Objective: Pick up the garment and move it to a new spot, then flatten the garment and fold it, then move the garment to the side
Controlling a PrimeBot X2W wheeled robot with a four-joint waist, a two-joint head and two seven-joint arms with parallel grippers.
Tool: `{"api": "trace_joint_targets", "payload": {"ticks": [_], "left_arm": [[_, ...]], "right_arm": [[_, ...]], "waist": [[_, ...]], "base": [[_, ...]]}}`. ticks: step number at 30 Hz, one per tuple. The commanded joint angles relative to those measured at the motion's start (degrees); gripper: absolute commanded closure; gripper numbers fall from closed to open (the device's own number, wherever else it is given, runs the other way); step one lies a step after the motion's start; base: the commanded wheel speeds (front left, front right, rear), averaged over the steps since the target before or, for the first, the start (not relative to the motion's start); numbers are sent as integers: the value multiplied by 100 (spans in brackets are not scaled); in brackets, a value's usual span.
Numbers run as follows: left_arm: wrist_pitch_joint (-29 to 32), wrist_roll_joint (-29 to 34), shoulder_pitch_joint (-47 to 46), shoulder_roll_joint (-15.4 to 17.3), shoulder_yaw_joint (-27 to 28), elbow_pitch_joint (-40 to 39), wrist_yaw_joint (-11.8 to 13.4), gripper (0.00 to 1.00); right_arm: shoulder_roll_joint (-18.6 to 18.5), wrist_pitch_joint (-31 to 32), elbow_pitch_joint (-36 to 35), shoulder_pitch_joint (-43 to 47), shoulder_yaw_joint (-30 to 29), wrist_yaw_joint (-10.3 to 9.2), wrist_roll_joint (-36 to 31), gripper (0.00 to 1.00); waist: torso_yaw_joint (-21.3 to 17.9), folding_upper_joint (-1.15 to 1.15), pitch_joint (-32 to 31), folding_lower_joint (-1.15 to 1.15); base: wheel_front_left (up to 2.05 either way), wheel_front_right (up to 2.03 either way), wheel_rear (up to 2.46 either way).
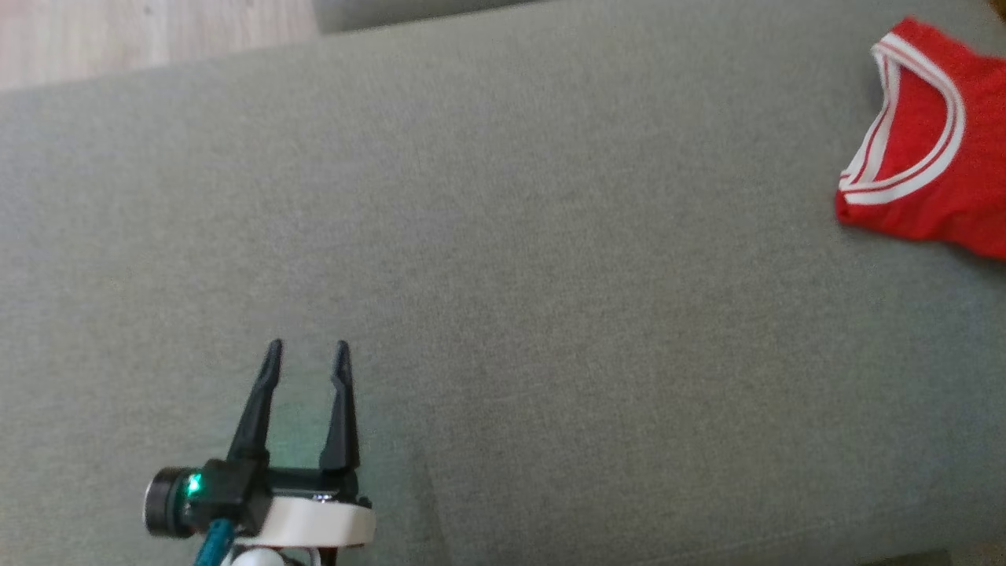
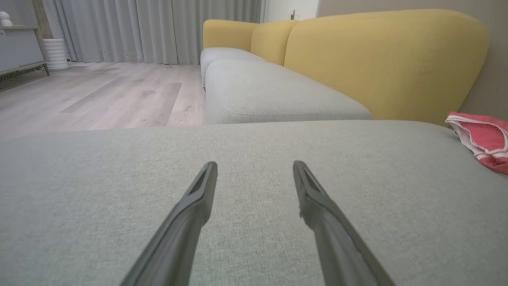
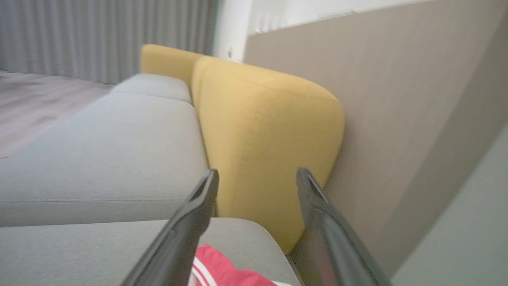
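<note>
Dark fingers of the left pincer [image 2: 254, 163] rise closest to the lens, spread wide and gripping nothing, low over the grey seat cushion [image 2: 119, 178]. Ahead of its tips the cushion runs bare to its far edge. Beyond that lie a second grey seat [image 2: 270, 91], yellow backrests [image 2: 381, 59], a pale wooden floor [image 2: 99, 95] and grey curtains [image 2: 151, 28]. Far off to this pincer's right, well apart from it, the red garment [image 2: 486, 137] with white-striped trim lies on the same cushion, near the backrest. The right pincer [image 3: 258, 171] is released too, its fingers parted and empty, above that garment, whose red cloth shows below and between them. Straight ahead of the right pincer stands the rounded end of a yellow backrest, with a beige wall panel [image 3: 397, 99] just to its right.
</note>
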Motion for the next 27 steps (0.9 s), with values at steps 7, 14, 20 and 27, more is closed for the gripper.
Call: {"api": "trace_joint_targets", "payload": {"ticks": [7,14,20,27], "left_arm": [[-55,-266,307,-8,343,-301,253,0],[-55,-227,540,-9,561,-76,489,0],[-55,-237,640,-9,656,35,483,0],[0,-291,829,1,491,316,483,100]], "right_arm": [[528,-409,-1744,1814,459,-4,25,0],[1525,-733,-2585,3646,642,-4,222,0],[2049,-1056,-2463,4421,756,-4,85,0],[2353,-1137,-2074,4778,847,0,-67,100]], "waist": [[385,0,-788,0],[665,0,-1178,0],[731,0,-1283,0],[643,0,-1312,0]], "base": [[0,0,0],[0,0,0],[0,0,0],[0,0,0]]}}
